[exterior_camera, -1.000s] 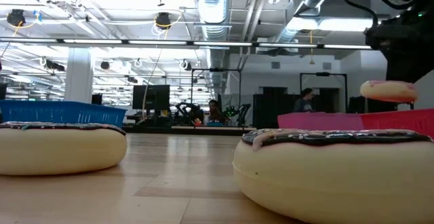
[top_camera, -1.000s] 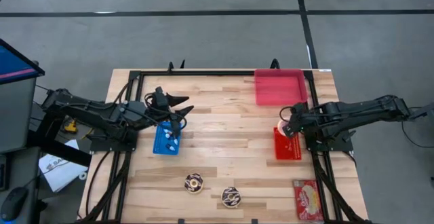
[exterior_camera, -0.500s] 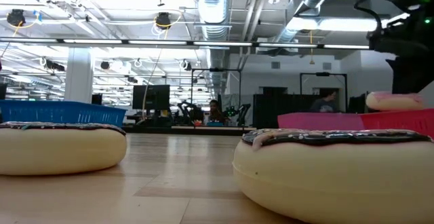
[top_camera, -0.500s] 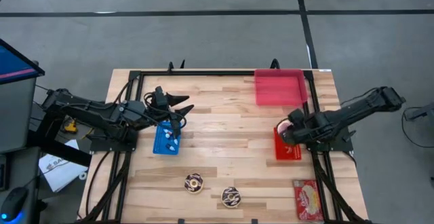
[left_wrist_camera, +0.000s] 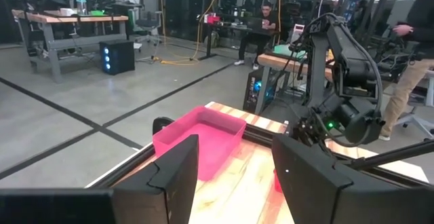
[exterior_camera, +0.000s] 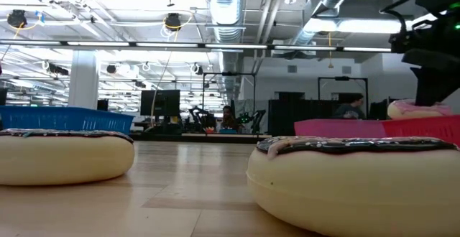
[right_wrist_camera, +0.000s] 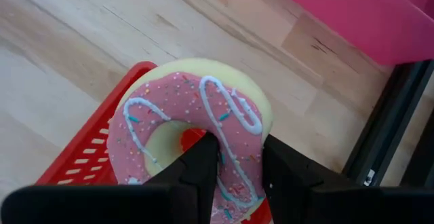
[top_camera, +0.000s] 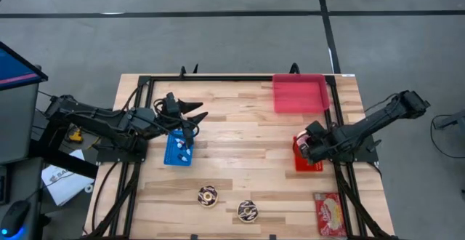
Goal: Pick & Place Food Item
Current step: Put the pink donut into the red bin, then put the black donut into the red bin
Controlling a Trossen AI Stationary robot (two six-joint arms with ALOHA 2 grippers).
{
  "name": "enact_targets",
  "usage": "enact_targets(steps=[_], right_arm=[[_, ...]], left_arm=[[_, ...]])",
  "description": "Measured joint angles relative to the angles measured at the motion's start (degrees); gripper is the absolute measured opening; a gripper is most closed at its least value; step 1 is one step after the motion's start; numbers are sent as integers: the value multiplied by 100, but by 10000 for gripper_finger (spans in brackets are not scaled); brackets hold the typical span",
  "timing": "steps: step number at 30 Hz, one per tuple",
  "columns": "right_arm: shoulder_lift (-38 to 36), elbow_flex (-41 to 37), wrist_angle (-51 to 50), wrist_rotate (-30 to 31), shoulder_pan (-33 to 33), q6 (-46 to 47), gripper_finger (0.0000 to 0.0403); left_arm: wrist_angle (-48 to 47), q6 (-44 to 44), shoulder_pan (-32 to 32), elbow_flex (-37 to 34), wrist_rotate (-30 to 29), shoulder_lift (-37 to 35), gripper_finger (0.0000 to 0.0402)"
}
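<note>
Pink-frosted doughnut (right_wrist_camera: pixel 193 139), pinched through its hole by my right gripper (right_wrist_camera: pixel 237 159), hangs just above the red basket (right_wrist_camera: pixel 81 159) at centre right of the high view. Risk: released tilted, it may catch the rim and roll onto the tabletop (top_camera: pixel 247 138). My left gripper (top_camera: pixel 190 111), fingers spread and empty, waits over the blue basket (top_camera: pixel 179 150). Two chocolate doughnuts (top_camera: pixel 208 195) lie at lower centre, well clear; a pink bin (top_camera: pixel 299 94) sits beyond.
</note>
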Motion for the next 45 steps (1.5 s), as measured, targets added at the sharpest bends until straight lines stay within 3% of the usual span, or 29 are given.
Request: enact_targets(steps=[18,30,40,45], right_arm=[[2,0,80,-238,256,-156,141],[2,79,60,-563,250,-236,193],[2,340,-28,-320,151,-262,189],[0,581,754,37,151,-622,187]], left_arm=[[0,6,-15,0,-4,0,182],[0,6,-107,0,-26,0,182],[2,6,-105,0,-22,0,182],[0,6,-105,0,-20,0,182]])
